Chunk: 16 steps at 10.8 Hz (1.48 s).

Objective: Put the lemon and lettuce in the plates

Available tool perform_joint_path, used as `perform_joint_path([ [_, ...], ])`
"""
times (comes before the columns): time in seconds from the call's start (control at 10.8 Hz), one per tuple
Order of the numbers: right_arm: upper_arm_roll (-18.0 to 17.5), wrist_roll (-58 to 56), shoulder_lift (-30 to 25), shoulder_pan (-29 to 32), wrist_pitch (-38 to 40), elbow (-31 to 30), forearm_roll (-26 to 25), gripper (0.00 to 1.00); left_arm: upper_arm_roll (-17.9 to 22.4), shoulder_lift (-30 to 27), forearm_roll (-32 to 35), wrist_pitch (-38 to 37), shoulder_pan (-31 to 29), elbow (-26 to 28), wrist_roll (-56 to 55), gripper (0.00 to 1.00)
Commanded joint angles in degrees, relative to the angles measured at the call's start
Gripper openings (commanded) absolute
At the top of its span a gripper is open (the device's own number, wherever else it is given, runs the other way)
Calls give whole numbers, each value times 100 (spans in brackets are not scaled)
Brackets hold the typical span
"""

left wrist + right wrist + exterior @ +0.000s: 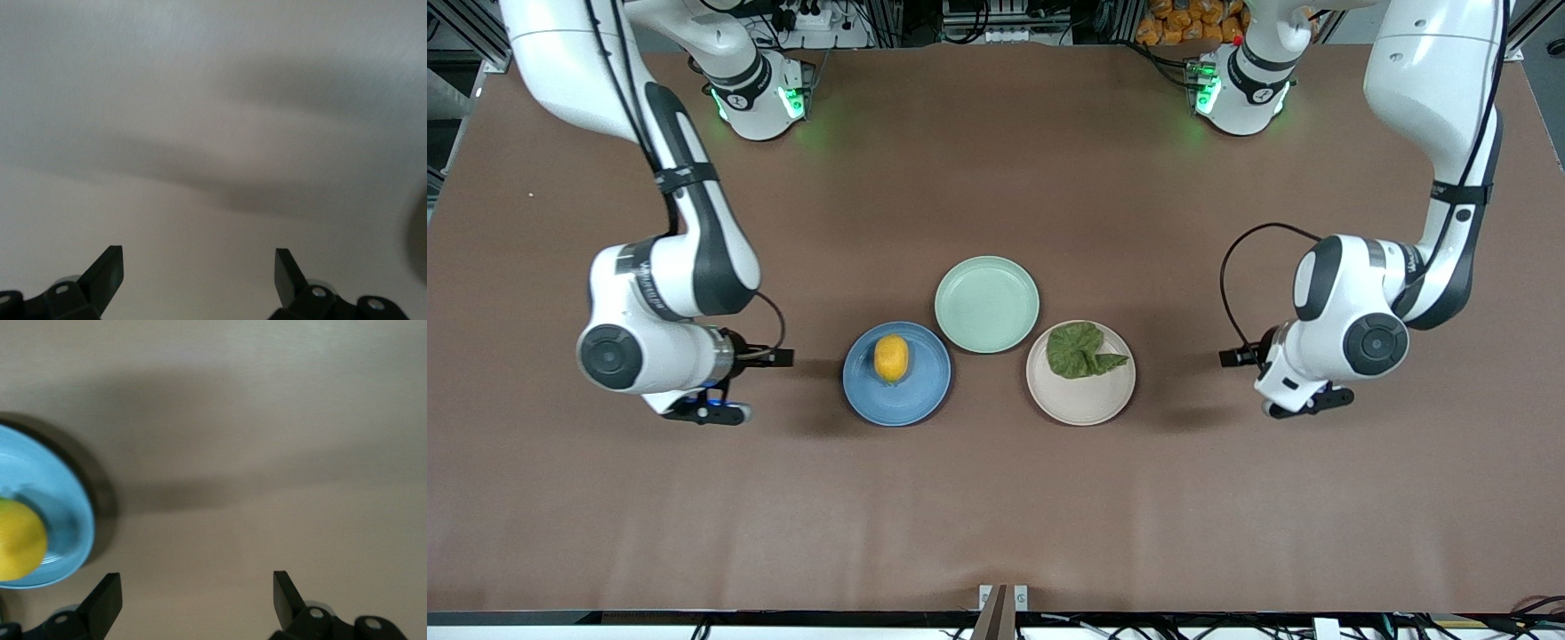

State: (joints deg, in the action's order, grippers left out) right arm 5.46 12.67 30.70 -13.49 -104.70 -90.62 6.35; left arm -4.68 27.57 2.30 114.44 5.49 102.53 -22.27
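Note:
The yellow lemon (891, 357) lies on the blue plate (920, 391), toward the right arm's end of the table. It also shows in the right wrist view (17, 540) on the blue plate (67, 503). The dark green lettuce (1080, 350) lies on the cream-white plate (1085, 400), toward the left arm's end. My right gripper (710, 411) is open and empty over bare table beside the blue plate; its fingers are wide apart in the right wrist view (197, 590). My left gripper (1305, 402) is open and empty over bare table beside the cream-white plate; the left wrist view (199, 267) shows only table under it.
A pale mint-green plate (986, 304) with nothing on it sits between the two plates, farther from the front camera and close to both. The brown table (996, 516) stretches wide around them.

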Motion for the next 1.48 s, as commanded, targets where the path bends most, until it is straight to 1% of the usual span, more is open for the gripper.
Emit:
perform_joint_path([
  [0.0, -80, -254, -214, 293, 195, -105, -117, 100, -164, -813, 95, 70, -303, 846, 100, 100],
  [0.19, -80, -633, -249, 574, 309, -105, -117, 100, -165, -1147, 86, 70, -294, 1198, 118, 100],
  [0.37, -45, -634, -345, 724, 458, -97, -125, 100, -165, -1727, 42, 70, -242, 1847, 118, 100],
  [0.46, -45, -634, -415, 812, 503, -105, -134, 100, -174, -1886, 34, 70, -198, 2015, 118, 100],
  [0.65, -1, -634, -547, 944, 573, -96, -134, 100, -182, -2114, 25, 61, -171, 2105, 127, 100],
  [0.84, 69, -634, -714, 962, 652, -97, -152, 100, -182, -2500, 25, -9, -171, 2096, 572, 100],
  [1.02, 69, -634, -829, 962, 784, -105, -327, 100, -174, -2695, 25, -9, -180, 1956, 716, 100],
  [1.3, 78, -634, -1206, 962, 793, -403, -380, 100, -182, -2722, 25, -9, -180, 1018, 716, 100],
  [1.39, 78, -634, -1294, 962, 793, -482, -459, 100, -182, -2696, -106, -9, -189, 667, 698, 100],
])
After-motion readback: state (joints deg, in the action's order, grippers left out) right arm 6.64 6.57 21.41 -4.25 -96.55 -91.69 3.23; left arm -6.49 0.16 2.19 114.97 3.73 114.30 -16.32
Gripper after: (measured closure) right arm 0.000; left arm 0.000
